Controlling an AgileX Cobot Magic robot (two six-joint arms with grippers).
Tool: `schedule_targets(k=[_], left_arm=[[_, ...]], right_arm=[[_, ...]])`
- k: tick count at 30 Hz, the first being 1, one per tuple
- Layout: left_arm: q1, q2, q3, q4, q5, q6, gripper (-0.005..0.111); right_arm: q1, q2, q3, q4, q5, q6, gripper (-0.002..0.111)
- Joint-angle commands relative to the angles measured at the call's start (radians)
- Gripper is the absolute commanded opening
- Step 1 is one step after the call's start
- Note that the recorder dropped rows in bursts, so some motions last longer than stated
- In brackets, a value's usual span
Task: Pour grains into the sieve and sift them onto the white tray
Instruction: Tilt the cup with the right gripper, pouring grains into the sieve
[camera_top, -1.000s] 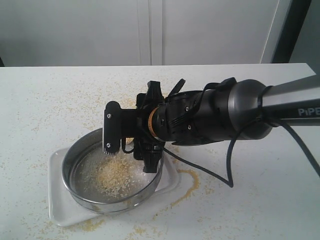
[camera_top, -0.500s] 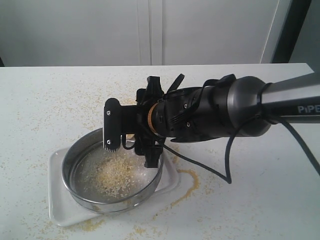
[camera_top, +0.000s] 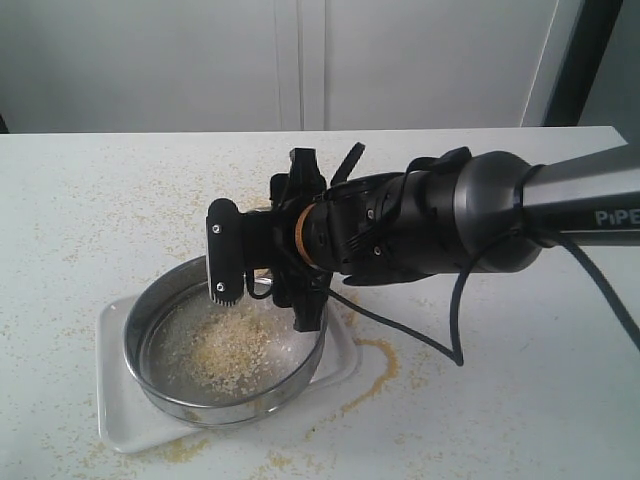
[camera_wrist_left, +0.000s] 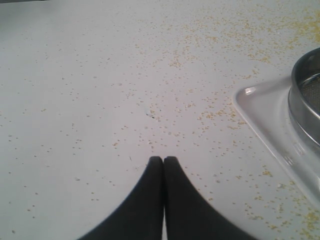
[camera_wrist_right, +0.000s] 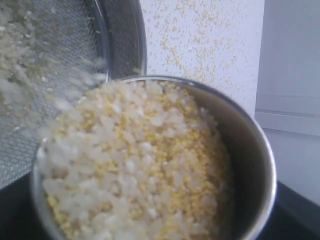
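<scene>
Exterior view: your right gripper (camera_top: 265, 305) reaches in from 3 o'clock and hangs over the sieve (camera_top: 222, 411) near its 1 o'clock rim. Its fingers pinch a steel cup (camera_wrist_right: 250, 145) between them. In the right wrist view the cup is tipped toward the mesh. It is full of mixed yellow and off-white grains (camera_top: 232, 345), and some are blurred as they spill over the lip.

A mound of grains lies about mid-mesh. The sieve sits on the white tray (camera_top: 118, 425), toward 7 o'clock in the exterior view. Stray grains speckle the table (camera_wrist_left: 75, 100), with a thicker yellow arc at the tray's 3 o'clock.

Your left gripper (camera_wrist_left: 163, 161) has its fingers pressed together with nothing between them, above bare table beside the tray's corner.
</scene>
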Motion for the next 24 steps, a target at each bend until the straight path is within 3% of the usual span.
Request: schedule_targets(k=[1,24], left_arm=[[0.002,-0.004,0.004,-0.008,0.003,-0.002,0.001],[0.002,-0.004,0.004,-0.008,0.003,-0.002,0.001]], right_arm=[[0.0,-0.006,-0.011,-0.054,-0.005,-0.007,0.0],[0.0,-0.006,-0.011,-0.224,0.0,-0.007,0.0]])
